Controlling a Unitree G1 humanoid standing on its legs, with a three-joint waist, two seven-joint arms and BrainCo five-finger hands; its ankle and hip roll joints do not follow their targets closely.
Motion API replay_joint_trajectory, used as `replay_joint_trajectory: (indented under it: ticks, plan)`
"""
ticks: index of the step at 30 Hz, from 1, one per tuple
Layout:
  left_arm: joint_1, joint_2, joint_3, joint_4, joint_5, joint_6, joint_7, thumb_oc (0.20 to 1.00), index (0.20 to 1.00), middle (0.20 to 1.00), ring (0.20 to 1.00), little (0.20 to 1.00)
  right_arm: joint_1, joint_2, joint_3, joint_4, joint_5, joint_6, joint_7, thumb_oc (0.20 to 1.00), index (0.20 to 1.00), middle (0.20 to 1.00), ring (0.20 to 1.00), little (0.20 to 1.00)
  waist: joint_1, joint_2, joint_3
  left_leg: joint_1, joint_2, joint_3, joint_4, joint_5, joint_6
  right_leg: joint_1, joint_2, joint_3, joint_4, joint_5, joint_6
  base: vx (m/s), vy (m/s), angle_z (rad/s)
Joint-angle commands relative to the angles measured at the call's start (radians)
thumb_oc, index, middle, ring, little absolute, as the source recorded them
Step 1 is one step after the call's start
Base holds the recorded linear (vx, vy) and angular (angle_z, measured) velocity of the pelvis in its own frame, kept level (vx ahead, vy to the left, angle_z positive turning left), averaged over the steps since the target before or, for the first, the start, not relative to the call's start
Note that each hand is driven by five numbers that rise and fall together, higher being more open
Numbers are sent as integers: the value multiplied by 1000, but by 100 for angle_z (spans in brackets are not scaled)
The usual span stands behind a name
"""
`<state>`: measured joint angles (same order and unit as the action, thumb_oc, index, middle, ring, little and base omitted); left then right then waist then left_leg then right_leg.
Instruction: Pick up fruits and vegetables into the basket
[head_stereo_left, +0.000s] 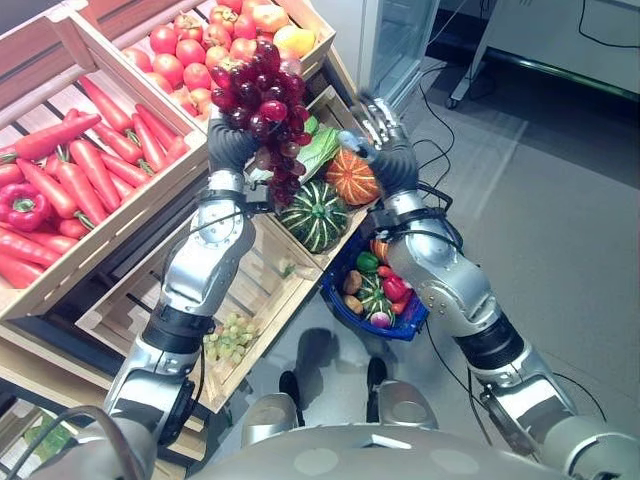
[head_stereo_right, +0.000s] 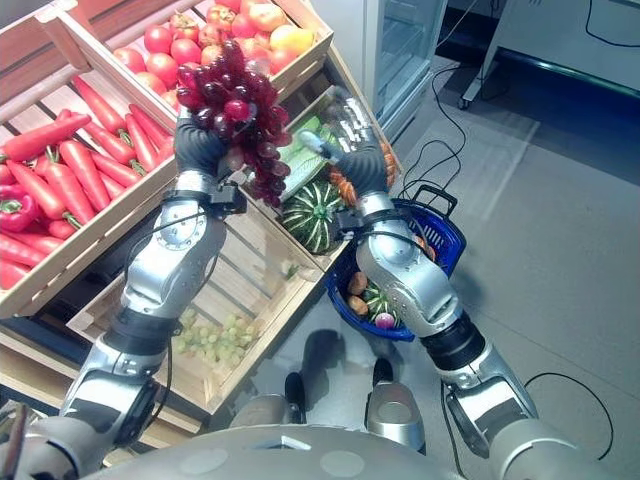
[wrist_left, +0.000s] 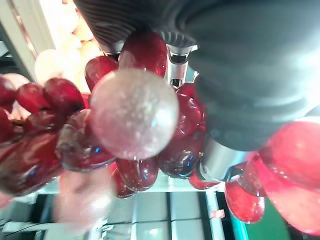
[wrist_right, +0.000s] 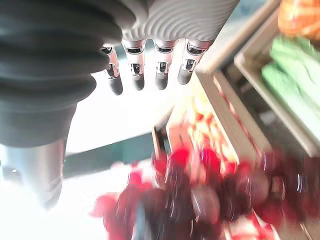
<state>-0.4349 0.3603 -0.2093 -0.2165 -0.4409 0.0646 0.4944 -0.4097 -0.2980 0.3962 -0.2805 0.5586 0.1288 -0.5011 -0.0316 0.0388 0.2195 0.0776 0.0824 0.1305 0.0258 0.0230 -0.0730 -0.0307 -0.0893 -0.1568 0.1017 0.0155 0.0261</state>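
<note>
Grapes (head_stereo_left: 265, 110), a dark red bunch, are hanging from the left hand (head_stereo_left: 232, 143), whose fingers are curling round the top of the cluster above the wooden crates. Nearest the robot, green grapes (head_stereo_left: 228, 340) are lying in a low crate (head_stereo_left: 150, 310), and the blue basket (head_stereo_right: 440, 235) is sitting on the floor below the right arm, already holding mixed vegetables. Beyond it, the right hand (head_stereo_right: 350, 135) is hovering with fingers straight and apart, holding nothing, just beside the bunch and above a striped green squash (head_stereo_left: 313, 215) and an orange pumpkin (head_stereo_left: 352, 177). Farther back, red peppers and tomatoes (head_stereo_left: 190, 55) are filling the upper crates.
</note>
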Motion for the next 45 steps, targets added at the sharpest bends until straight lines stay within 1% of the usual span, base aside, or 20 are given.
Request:
replay_joint_trajectory:
  ticks: [1,5,10,12,14,16,18,20,23,24,25,26,31,37,41,45]
  plan:
    - [-67,36,66,-96,75,-136,28,200,200,200,200,200,-24,46,-31,-76,19,-57,-33,1000,1000,1000,1000,1000,-13,-28,-10,14,-57,-14,42,-72,48,80,-26,-9,48,-103,56,0,0,0]
    - [-85,39,71,-75,98,-159,45,200,200,200,200,200,-36,58,-28,-44,31,-71,-59,1000,1000,1000,1000,1000,-14,-24,-9,17,-59,-13,39,-70,47,81,-27,-10,48,-102,53,0,0,0]
    - [-94,47,73,-57,130,-179,46,200,200,200,200,200,-44,70,-14,-24,53,-54,-65,1000,1000,1000,1000,1000,-13,-21,-11,22,-62,-13,35,-67,47,85,-28,-9,46,-102,50,0,0,0]
    - [-93,46,75,-54,142,-185,42,200,200,200,200,200,-43,74,-5,-15,75,-42,-50,1000,1000,1000,1000,1000,-11,-21,-14,24,-63,-13,32,-66,47,88,-28,-9,44,-103,50,0,0,0]
    - [-89,47,77,-50,150,-190,25,200,200,200,200,200,-40,76,9,-10,121,-28,-6,1000,1000,1000,1000,1000,-8,-22,-18,26,-64,-14,30,-66,47,92,-28,-10,41,-103,49,0,0,0]
    - [-89,44,75,-47,151,-188,15,200,200,200,200,200,-43,82,22,-4,158,-31,45,1000,1000,1000,1000,1000,-4,-24,-22,26,-64,-16,30,-65,46,96,-27,-12,38,-103,48,0,0,0]
    - [-88,43,74,-46,155,-180,15,200,200,200,200,200,-48,85,33,-6,159,-37,72,1000,1000,1000,1000,1000,0,-26,-23,27,-64,-17,29,-65,45,98,-27,-14,36,-104,48,0,0,0]
    - [-87,42,70,-44,157,-169,14,200,200,200,200,200,-55,86,43,-11,165,-45,100,1000,1000,1000,1000,1000,3,-27,-24,26,-62,-19,30,-65,44,99,-27,-16,37,-105,48,0,0,0]
    - [-82,41,65,-36,168,-126,7,200,200,200,200,200,-64,83,52,-27,167,-33,160,1000,1000,1000,1000,1000,5,-29,-26,27,-63,-23,30,-66,45,100,-27,-17,38,-107,49,7,-9,3]
    - [-82,41,65,-36,168,-126,7,200,200,200,200,200,-64,83,52,-27,167,-33,160,1000,1000,1000,1000,1000,5,-29,-26,27,-63,-23,30,-66,45,100,-27,-17,38,-107,49,-1,-3,8]
    - [-80,40,59,-30,184,-86,-2,200,200,200,200,200,-72,81,65,-35,158,-36,194,1000,1000,1000,1000,1000,7,-30,-26,26,-63,-25,30,-65,43,99,-26,-19,38,-107,49,1,-3,6]
    - [-80,41,57,-27,189,-63,-11,200,200,200,200,200,-78,82,68,-40,158,-33,221,1000,1000,1000,1000,1000,8,-30,-26,27,-64,-27,29,-65,44,100,-25,-20,37,-108,50,2,-4,7]
    - [-87,43,33,-11,215,14,-43,200,200,200,200,200,-114,89,97,-61,160,-1,292,1000,1000,1000,1000,1000,17,-33,-29,24,-62,-29,34,-67,44,104,-26,-22,36,-110,51,0,0,0]
    - [-104,45,2,2,243,73,-86,200,200,200,200,200,-145,102,125,-42,148,19,304,1000,1000,1000,1000,1000,28,-36,-28,22,-60,-32,40,-67,43,107,-26,-28,36,-111,51,5,-6,2]
    - [-114,49,-14,0,269,90,-108,200,200,200,200,200,-153,106,129,-43,144,21,299,1000,1000,1000,1000,1000,30,-38,-26,18,-60,-31,45,-69,44,108,-26,-29,36,-111,52,1,-1,1]
    - [-129,47,-41,-2,282,102,-131,200,200,200,200,200,-165,114,136,-41,146,39,280,1000,1000,1000,1000,1000,30,-40,-23,16,-59,-30,48,-70,44,105,-26,-28,39,-110,53,0,0,0]
